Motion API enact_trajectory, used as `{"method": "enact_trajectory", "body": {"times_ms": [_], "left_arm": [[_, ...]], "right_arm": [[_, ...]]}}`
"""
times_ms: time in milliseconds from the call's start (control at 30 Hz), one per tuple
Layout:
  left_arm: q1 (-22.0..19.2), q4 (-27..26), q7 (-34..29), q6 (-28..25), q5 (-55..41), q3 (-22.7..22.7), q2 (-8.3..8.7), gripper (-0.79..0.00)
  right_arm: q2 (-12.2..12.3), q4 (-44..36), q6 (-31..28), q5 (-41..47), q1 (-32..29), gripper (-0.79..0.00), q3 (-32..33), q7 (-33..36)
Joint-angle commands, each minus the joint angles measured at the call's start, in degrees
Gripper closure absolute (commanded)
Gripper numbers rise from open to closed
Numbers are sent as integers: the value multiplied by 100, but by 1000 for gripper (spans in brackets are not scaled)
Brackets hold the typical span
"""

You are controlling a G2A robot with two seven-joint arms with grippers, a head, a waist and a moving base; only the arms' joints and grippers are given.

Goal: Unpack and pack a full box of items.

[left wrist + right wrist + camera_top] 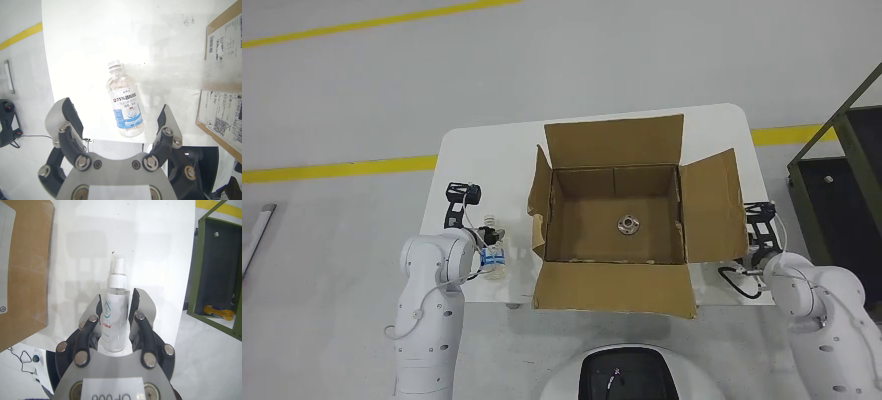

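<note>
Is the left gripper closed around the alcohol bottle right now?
No, the left gripper is open, and the alcohol bottle lies on its side on the white table, clear of both fingers.

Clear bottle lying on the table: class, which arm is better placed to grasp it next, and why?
Left. The left gripper is open and empty, near the clear bottle; the right gripper is open around a spray bottle across the box.

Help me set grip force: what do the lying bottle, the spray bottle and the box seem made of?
Lying bottle: probably clear glossy plastic; the table shows through it, printed label. Spray bottle: clear smooth plastic body, opaque white pump head. Box: matte brown cardboard, apparently; folded, creased flaps.
</note>
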Motion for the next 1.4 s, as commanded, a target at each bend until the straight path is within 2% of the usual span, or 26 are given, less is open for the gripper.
{"method": "enact_trajectory", "body": {"times_ms": [0, 167, 233, 267, 300, 333, 433, 533, 700, 867, 1000, 1267, 1367], "left_arm": [[0, 0, 0, 0, 0, 0, 0, -785], [0, 0, 0, 0, 0, 0, 0, -785], [0, 0, 0, 0, 0, 0, 0, -785], [0, 0, 0, 0, 0, 0, 0, -785], [0, 0, 0, 0, 0, 0, 0, -785], [0, 0, 0, 0, 0, 0, 0, -785], [0, 0, 0, 0, 0, 0, 0, -785], [0, 0, 0, 0, 0, 0, 0, -785], [0, 0, 0, 0, 0, 0, 0, -785], [0, 0, 0, 0, 0, 0, 0, -785], [0, 0, 0, 0, 0, 0, 0, -785], [0, 0, 0, 0, 0, 0, 0, -785], [0, 0, 0, 0, 0, 0, 0, -785]], "right_arm": [[10, -73, 45, 78, 4, -363, 45, 2], [40, -557, 420, 632, 9, -357, 580, -186], [55, -894, 570, 855, 41, -311, 886, -489], [57, -1033, 621, 1040, 50, -268, 1020, -665], [61, -1236, 701, 1188, 98, -172, 1168, -893], [61, -1401, 717, 1347, 121, -6, 1258, -1093], [58, -2000, 737, 1815, 192, 0, 1375, -1572], [50, -2568, 753, 2118, 260, 0, 1200, -1847], [57, -3228, 490, 2065, 380, 0, 285, -1926], [57, -2945, 661, 1189, 516, 0, -886, -1688], [34, -2327, 904, 486, 678, 0, -1728, -1357], [-24, -777, 1140, -476, 1188, 0, -2626, -753], [-55, -485, 1314, -604, 1288, 0, -2768, -791]]}}
